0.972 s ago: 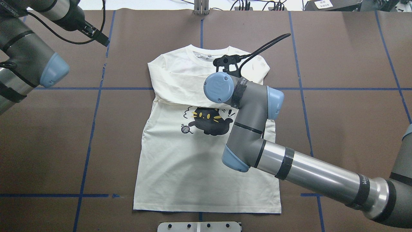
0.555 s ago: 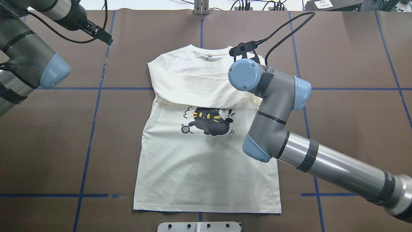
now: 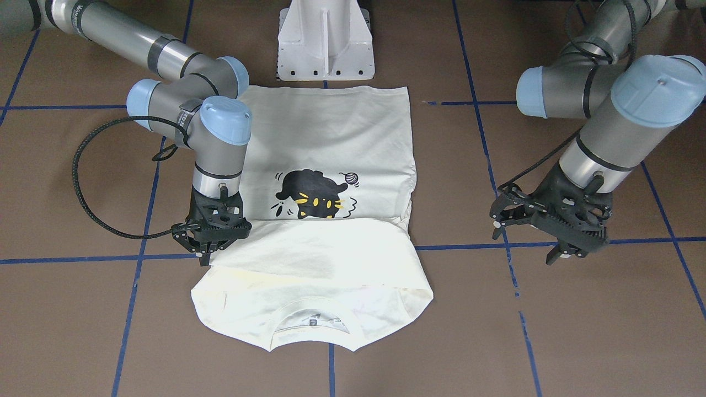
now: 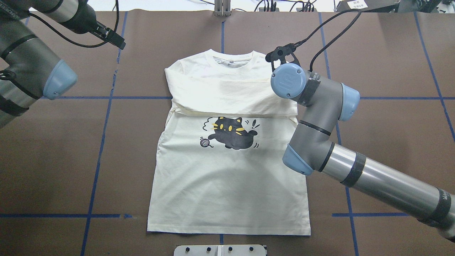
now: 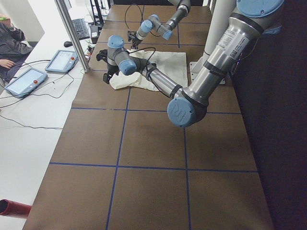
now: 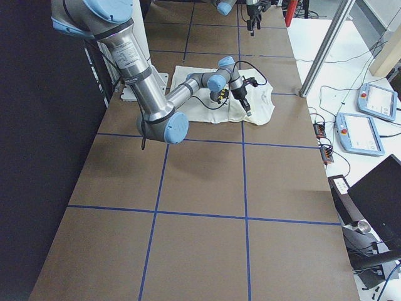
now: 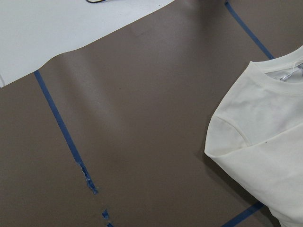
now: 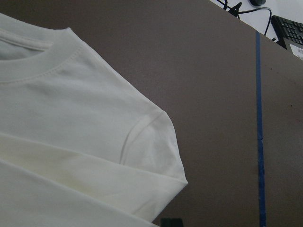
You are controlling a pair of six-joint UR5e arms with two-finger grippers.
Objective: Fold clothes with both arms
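The right gripper (image 3: 207, 245) has been withdrawn to the shoulder (image 8: 156, 142) of the cat-print T-shirt (image 4: 227, 185), closed; the left gripper (image 3: 543, 234) hangs open. With sleeves (image 4: 231, 94) folded, grasping the hem (image 4: 227, 232) seems due.

One cream T-shirt (image 4: 227, 185) lay on the single brown desk (image 4: 391, 53). It carried one black cat print (image 4: 231, 133) and one small yarn ball (image 4: 204, 142), both near the centre of the overhead frame. There were two arms: the left arm (image 4: 25, 67) at that frame's upper left and the right arm (image 4: 384, 185) at its lower right. Each bore one gripper, two in all: the left gripper (image 3: 527, 240) and the right gripper (image 3: 201, 251). Five light-blue joint caps (image 3: 226, 118) showed in the front-facing view, three on its left and two on its right. One white pedestal base (image 3: 325, 38) stood at its top centre. Along the left edge of the exterior left view were two control tablets (image 5: 61, 61), one keyboard (image 5: 80, 28) and one partly visible person (image 5: 7, 43).
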